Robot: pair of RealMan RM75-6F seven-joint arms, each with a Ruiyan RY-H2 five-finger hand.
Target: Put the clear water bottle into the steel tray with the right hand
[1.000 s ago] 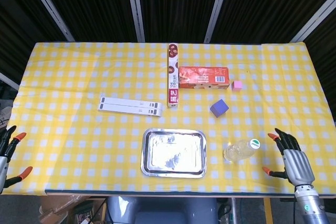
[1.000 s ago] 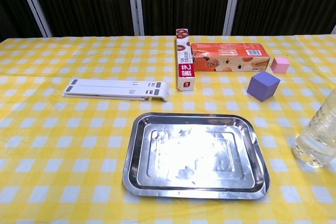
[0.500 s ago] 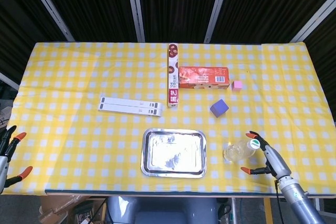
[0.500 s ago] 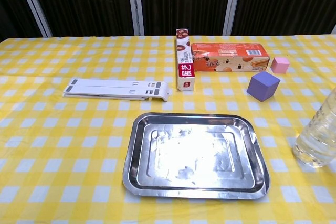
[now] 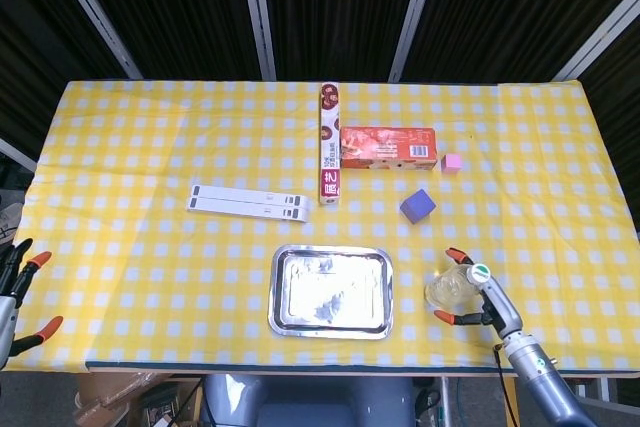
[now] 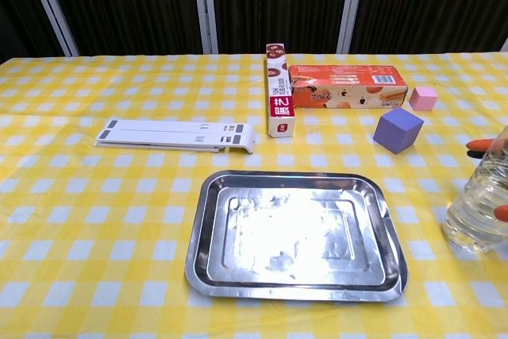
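Beside the steel tray (image 5: 331, 291) — right hand (image 5: 485, 297), fingers (image 5: 459, 255) spread (orange-tipped) around clear water bottle (image 5: 452, 286).

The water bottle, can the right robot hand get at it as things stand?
Probably yes. The right robot hand is already at the water bottle, fingers spread either side of it, and nothing stands between them. A firm grip isn't visible yet.

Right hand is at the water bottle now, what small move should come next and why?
Probably close the right hand on the clear water bottle. Its orange fingertips already bracket the bottle on both sides but look spread, not gripping, and the bottle stands on the cloth right of the steel tray.
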